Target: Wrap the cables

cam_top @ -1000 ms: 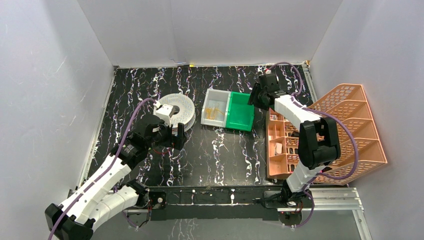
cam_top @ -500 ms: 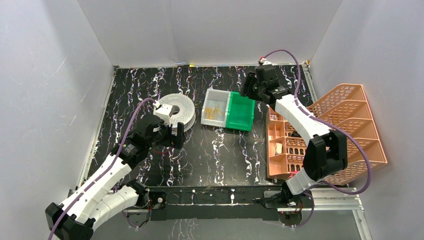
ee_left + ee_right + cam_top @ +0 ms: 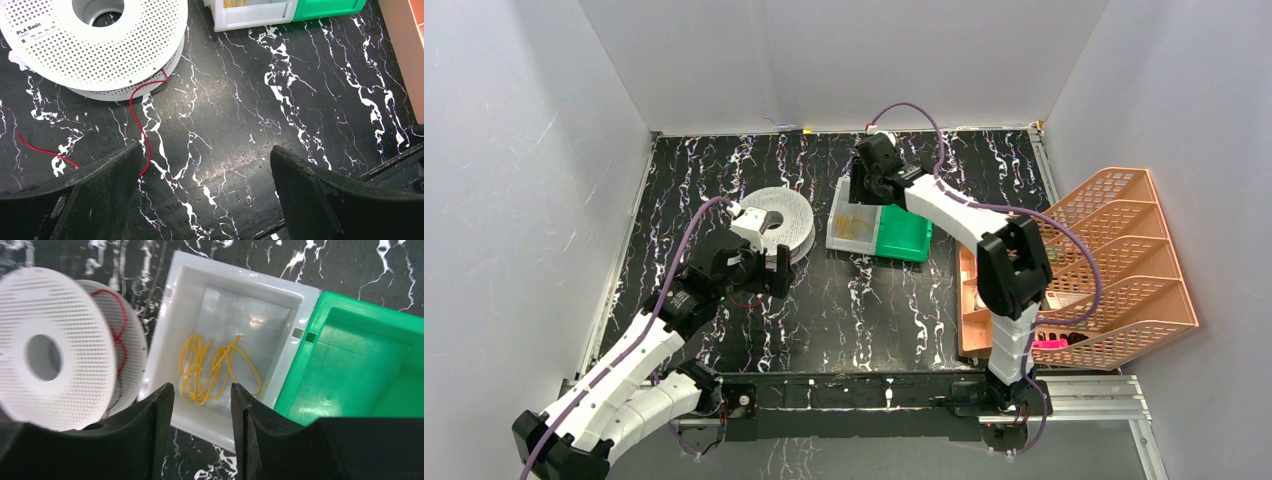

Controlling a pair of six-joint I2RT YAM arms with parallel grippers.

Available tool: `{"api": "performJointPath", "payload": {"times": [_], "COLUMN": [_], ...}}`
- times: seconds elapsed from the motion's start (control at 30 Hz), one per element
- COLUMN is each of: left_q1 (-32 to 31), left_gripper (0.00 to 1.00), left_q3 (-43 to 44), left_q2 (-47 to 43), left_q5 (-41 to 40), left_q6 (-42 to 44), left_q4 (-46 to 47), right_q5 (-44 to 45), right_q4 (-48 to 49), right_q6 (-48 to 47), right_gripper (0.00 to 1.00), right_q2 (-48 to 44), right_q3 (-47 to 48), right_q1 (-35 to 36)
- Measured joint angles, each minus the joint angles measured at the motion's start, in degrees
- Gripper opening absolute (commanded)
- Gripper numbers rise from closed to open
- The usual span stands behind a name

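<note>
In the top view, the left gripper hangs at centre left, just below the white spool, with its jaws spread wide. The right gripper is over the upper edge of the white bin, which touches the green bin.

In the left wrist view, the two fingers stand far apart with nothing between them. The red cable comes out from under the spool at upper left and lies loose on the black marbled table.

In the right wrist view, the jaws leave a narrow gap and grip nothing. The yellow cable lies in loose loops on the floor of the white bin, at the frame's centre. Some red cable shows on the spool at left.
</note>
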Motion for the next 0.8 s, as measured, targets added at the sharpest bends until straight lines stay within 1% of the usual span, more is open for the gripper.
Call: {"api": "performJointPath", "payload": {"times": [0.2,0.4,0.6,0.67,0.73,0.77,0.8], "left_q1": [0.0,0.0,0.0,0.0,0.0,0.0,0.0], "left_gripper": [0.98,0.98,0.98,0.99,0.98,0.98,0.98], "left_q3": [0.0,0.0,0.0,0.0,0.0,0.0,0.0], "left_q2": [-0.9,-1.8,-2.4,-2.7,-3.1,-3.2,-3.2], "left_q5": [0.0,0.0,0.1,0.1,0.2,0.2,0.3], "left_q6": [0.0,0.0,0.0,0.0,-0.1,-0.1,-0.1], "left_q4": [0.0,0.0,0.0,0.0,0.0,0.0,0.0], "right_q5": [3.3,4.4,4.9,5.1,5.0,5.1,5.2], "right_q4": [-3.4,-4.7,-4.9,-5.0,-5.2,-5.4,-5.4], "right_q6": [1.8,3.3,4.7,4.9,5.0,5.4,5.6], "right_gripper": [0.5,0.48,0.36,0.31,0.06,0.0,0.0], "right_q2": [8.2,11.4,13.8,14.7,15.2,15.3,15.3], "right_q3": [3.9,6.5,9.0,9.2,9.2,9.5,9.7], "right_q1": [1.2,1.3,1.3,1.3,1.3,1.3,1.3]}}
